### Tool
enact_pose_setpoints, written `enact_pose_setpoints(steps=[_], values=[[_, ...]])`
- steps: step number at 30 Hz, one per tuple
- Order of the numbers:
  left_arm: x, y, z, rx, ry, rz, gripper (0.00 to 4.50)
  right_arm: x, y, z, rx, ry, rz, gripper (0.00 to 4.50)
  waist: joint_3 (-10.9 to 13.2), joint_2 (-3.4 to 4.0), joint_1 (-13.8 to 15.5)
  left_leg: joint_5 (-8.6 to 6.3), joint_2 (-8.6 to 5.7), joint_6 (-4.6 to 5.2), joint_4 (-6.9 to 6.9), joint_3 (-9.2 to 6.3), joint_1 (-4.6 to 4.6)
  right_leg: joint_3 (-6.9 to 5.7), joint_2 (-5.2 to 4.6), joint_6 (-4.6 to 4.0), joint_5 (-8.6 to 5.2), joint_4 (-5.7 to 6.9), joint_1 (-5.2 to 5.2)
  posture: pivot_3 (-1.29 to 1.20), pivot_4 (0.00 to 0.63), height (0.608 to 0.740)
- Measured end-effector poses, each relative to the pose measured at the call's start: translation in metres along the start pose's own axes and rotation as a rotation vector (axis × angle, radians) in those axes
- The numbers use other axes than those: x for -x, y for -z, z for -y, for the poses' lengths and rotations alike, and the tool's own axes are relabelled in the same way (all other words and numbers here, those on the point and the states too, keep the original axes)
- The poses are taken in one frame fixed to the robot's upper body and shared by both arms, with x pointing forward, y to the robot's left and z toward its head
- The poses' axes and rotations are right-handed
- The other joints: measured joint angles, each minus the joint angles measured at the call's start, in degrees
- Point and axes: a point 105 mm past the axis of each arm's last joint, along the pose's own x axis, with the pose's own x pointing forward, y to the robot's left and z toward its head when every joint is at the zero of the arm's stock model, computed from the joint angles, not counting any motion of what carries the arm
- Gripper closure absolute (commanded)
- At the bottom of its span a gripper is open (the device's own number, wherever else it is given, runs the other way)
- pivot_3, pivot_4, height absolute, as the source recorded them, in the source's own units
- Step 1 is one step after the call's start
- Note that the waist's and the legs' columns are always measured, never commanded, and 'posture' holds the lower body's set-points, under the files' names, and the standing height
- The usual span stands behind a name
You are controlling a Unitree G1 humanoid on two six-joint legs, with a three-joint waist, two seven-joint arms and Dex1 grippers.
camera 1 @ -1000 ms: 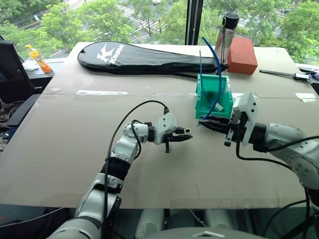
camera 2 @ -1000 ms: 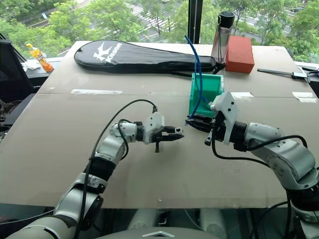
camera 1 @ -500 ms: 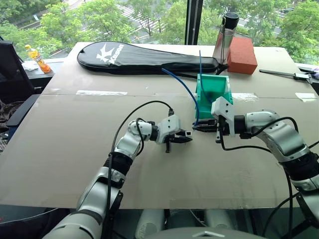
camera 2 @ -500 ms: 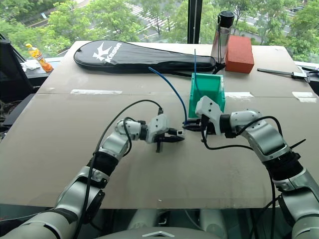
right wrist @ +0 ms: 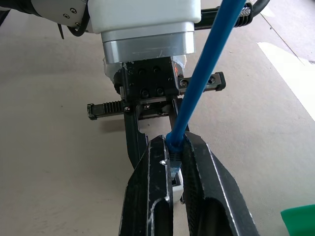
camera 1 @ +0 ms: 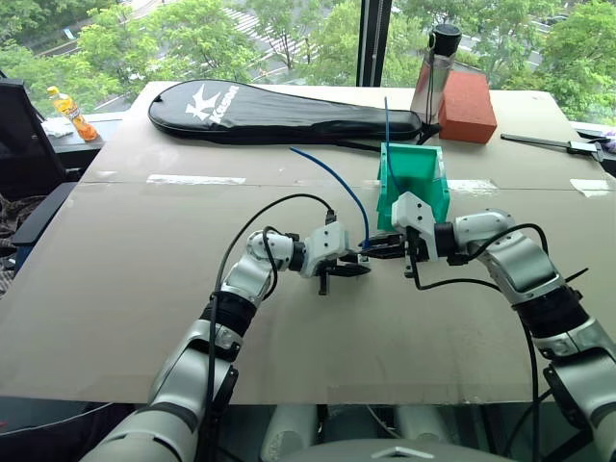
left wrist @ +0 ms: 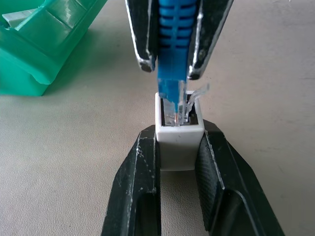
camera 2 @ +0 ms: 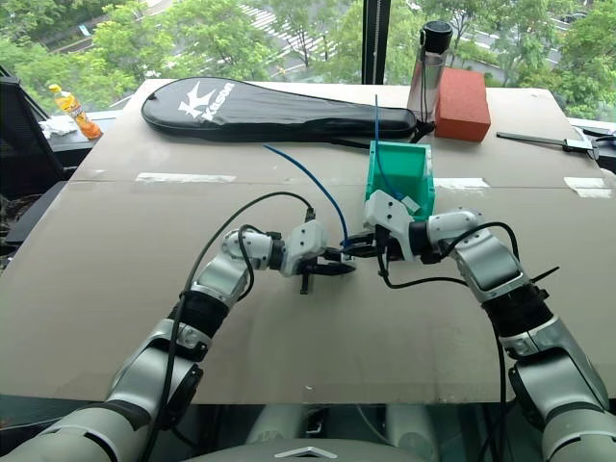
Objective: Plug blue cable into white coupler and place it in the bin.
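Left wrist view: left end effector [left wrist: 179, 147] clamps white coupler [left wrist: 179, 142]; right end effector [left wrist: 170, 69], clamping blue cable [left wrist: 172, 59] at twelve o'clock, should push straight until latched.

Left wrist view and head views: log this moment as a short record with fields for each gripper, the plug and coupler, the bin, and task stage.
left gripper: shut on the tiny white plastic coupler, socket facing the plug
right gripper: shut on the plug end of the thin bright blue cable
plug and coupler: clear plug tip sits in the socket mouth; full seating cannot be told
bin: small teal-green plastic bin stands on the table behind the grippers, a second blue cord rising from it
stage: plugging under way; placing not yet done
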Motion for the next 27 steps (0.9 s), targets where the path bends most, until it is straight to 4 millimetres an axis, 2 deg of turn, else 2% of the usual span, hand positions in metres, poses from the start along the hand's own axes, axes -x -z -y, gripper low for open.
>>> enact_pose_setpoints(steps=[16, 27], values=[[-0.001, 0.0, -0.002, -0.014, 0.005, -0.01, 4.14, 0.005, 0.009, 0.003, 0.064, -0.042, -0.054, 4.5, 0.0, 0.01, 0.0, 0.0, 0.0, 0.0, 0.08, 0.0, 0.07, 0.0, 0.0, -0.01, 0.0, 0.1, 0.04, 0.0, 0.15, 0.74], [-0.002, 0.0, -0.002, -0.021, 0.005, -0.009, 4.14, -0.001, 0.011, 0.006, 0.095, -0.092, -0.093, 4.5, 0.0, 0.03, 0.0, 0.0, -0.01, 0.0, 0.09, 0.0, 0.09, 0.0, -0.02, -0.01, 0.0, 0.12, 0.05, 0.0, 0.15, 0.74]])
